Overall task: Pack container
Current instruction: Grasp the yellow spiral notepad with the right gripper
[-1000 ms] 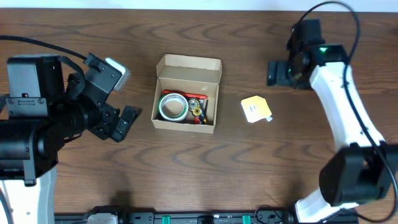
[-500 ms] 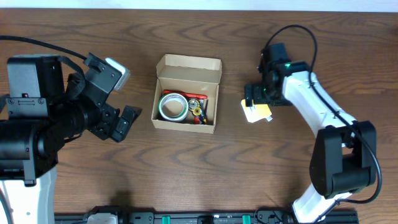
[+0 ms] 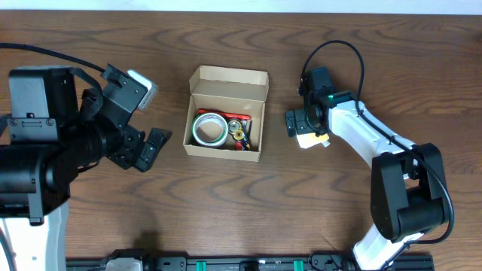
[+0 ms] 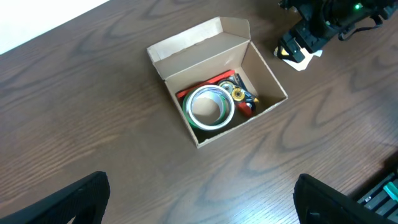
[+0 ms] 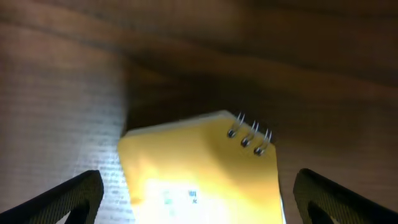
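At the right gripper: jaws spread wide, nothing clamped. Poised low over a yellow spiral-bound notepad and covering its 12 o'clock edge as seen from overhead; impossible to judge whether touching or just clear. In the right wrist view, pad flat on the wood between the two dark fingertips, wire coil at its 1 o'clock corner, faint print on the cover too blurred to read.

Out at 9 o'clock of the pad, near but apart: the container, a tan cardboard box about mid-table, open, with lid flap raised along its 12 o'clock side. Inside, toward 9 o'clock, a tape roll lying flat. Just beside the roll at 3 o'clock, small red, yellow and black pieces, too small to name.

Farther toward 9 o'clock, beyond the box and apart from it: the left gripper, jaws likewise at full spread, gripping nothing, hanging above the wood and looking down on the open box.
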You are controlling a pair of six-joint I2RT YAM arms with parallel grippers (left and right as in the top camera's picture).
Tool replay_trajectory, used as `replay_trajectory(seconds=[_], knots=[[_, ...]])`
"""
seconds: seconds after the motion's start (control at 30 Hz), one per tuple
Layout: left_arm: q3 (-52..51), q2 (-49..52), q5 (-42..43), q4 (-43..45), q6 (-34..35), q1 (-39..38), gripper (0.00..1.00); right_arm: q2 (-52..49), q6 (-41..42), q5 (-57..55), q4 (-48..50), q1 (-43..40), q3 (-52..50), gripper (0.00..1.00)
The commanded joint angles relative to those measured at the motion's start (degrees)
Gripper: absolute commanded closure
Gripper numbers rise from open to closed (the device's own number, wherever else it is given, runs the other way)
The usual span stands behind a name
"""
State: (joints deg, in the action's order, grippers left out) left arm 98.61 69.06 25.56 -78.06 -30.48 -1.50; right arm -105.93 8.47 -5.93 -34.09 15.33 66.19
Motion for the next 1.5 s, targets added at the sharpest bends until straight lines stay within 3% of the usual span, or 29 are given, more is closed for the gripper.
replay_trajectory(seconds=[0.0, 0.83, 1.0, 1.27, 1.47], knots=[[0.8, 0.0, 0.9, -0.2, -0.8, 0.3, 0.05, -0.2, -0.9, -1.2, 1.8, 0.1, -1.3, 0.01], [0.8, 0.0, 0.9, -0.2, -0.8, 0.3, 0.05, -4.1, 1.1, -1.2, 3.9, 0.1, -3.7, 0.01], [0.8, 0.0, 0.9, -0.2, -0.8, 0.3, 0.05, -4.1, 4.3, -1.1, 2.7, 0.1, -3.7, 0.15], [0.8, 0.0, 0.9, -0.2, -0.8, 0.3, 0.05, -4.0, 7.7, -1.2, -0.2, 0.1, -2.6, 0.19], [0.8, 0.0, 0.9, -0.2, -0.8, 0.4, 0.05, -4.0, 8.3, -1.1, -7.2, 0.1, 4.2, 0.20]])
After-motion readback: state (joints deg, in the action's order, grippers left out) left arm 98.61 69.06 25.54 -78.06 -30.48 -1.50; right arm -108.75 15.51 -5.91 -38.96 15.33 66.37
